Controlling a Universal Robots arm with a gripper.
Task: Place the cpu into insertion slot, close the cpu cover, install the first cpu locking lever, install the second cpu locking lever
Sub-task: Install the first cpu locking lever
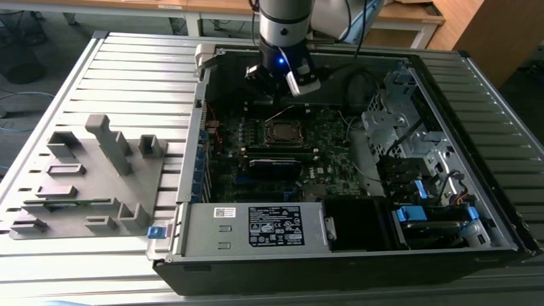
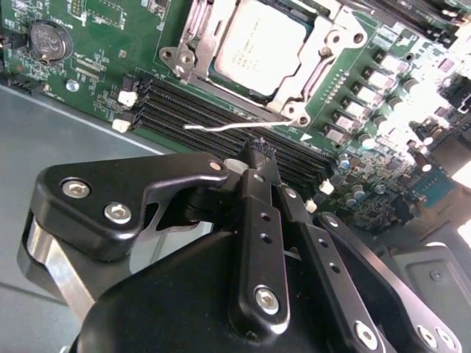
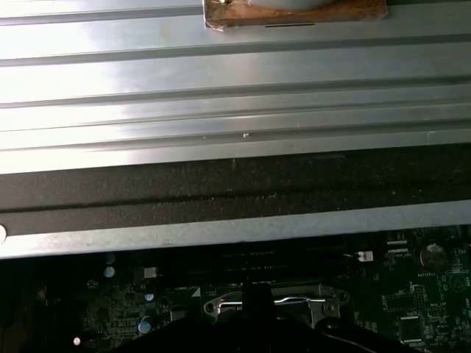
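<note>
Open computer case point(image 1: 340, 271) lies flat on a ribbed metal table point(image 1: 127, 76). Wooden furniture point(image 1: 408, 13) stands in the room beyond it.

- Insertion slot point(image 1: 285, 131): on the green motherboard point(image 2: 96, 66), near the middle of the case floor.
- Cpu point(image 2: 259, 45): seated in the insertion slot, dull silver top facing up. It is square, so it has no long axis; its edges run parallel to the slot's rim.
- Cpu cover point(image 2: 333, 38): lies flat over the slot, with the chip showing through its window.
- Locking lever point(image 2: 221, 126): a thin wire beside the slot. Its long axis runs along the slot edge that faces the black memory slots point(image 2: 199, 110). In the exterior view it stands up off the board at a slant.
- Hand point(image 2: 257, 151): above the slot's memory-slot side, fingers drawn together with no gap showing and nothing seen between them. The tip is right by the lever wire; contact cannot be told.
- Power supply point(image 1: 255, 226): well away from the slot, at the case's near wall.
- Grey block fixture point(image 1: 93, 185): outside the case, far from the slot towards the exterior view's left.
</note>
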